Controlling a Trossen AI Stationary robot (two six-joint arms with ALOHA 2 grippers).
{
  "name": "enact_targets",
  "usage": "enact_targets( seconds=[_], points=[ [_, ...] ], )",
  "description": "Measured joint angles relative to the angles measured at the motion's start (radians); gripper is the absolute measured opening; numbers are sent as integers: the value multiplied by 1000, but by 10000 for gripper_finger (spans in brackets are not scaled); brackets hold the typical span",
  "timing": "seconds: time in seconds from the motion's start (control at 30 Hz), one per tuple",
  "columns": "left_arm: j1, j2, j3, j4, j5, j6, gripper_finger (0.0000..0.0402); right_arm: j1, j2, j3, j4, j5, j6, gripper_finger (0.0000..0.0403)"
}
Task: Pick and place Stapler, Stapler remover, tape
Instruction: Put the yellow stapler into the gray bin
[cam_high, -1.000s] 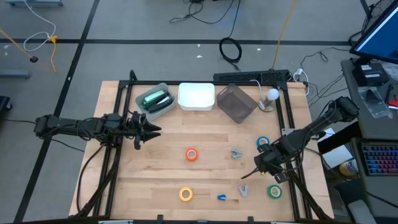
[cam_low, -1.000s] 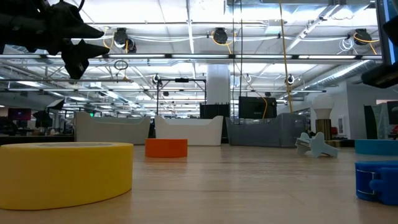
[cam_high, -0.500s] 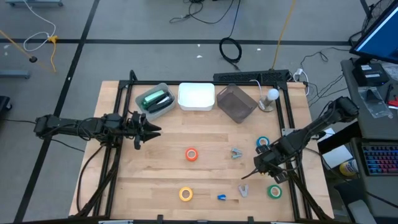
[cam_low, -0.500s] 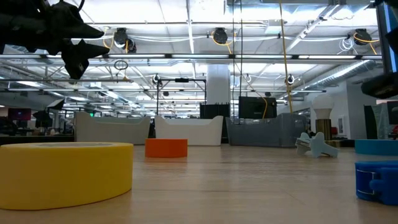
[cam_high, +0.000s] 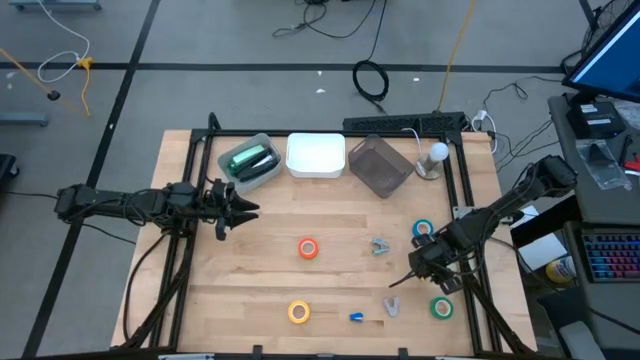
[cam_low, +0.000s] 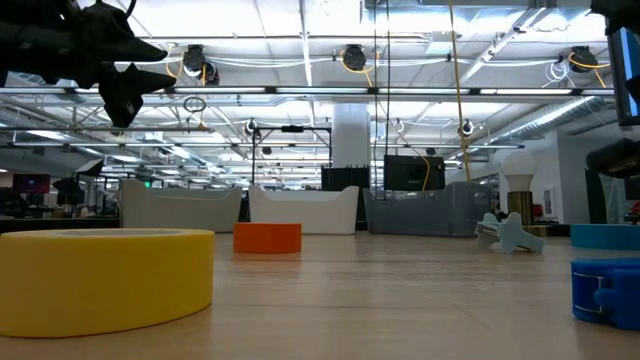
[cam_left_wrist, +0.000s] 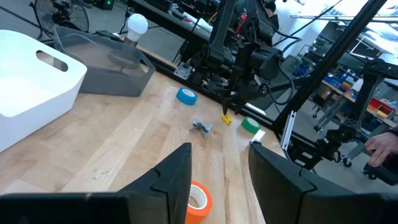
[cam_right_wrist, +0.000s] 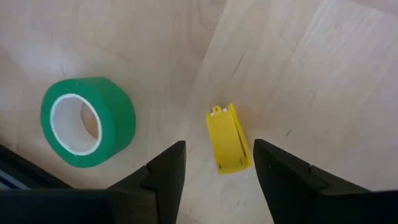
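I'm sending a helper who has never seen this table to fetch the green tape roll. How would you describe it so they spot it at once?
Start at the wooden table and go to its front corner on the robot's right side, where the right gripper hangs with open fingers. The green tape roll lies flat just beyond it, nearest that corner. It is the only green ring; the blue roll lies farther back.

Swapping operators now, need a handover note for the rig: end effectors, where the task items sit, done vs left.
Left end effector: open, empty, hovering near the clear bin that holds a green item.
Right end effector: open, empty, over a small yellow piece, beside the green tape.
Tape: orange tape mid-table, yellow tape at the front edge, blue tape on the right, green at front right.
Done: no tape is in the white bin or the grey bin.
Left: all four rolls, plus the small pieces on the table.
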Motion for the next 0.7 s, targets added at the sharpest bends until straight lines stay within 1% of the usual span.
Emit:
enact_targets(
  seconds=[0.37, 0.53, 0.7],
  points=[
    [0, 0, 0, 0, 0, 0, 159, 0, 0, -66, 60, 4, 41, 173],
    [0, 0, 0, 0, 0, 0, 159, 0, 0, -67, 68, 32, 45, 154],
    [0, 0, 0, 0, 0, 0, 159, 0, 0, -67, 67, 33, 45, 130]
  ],
)
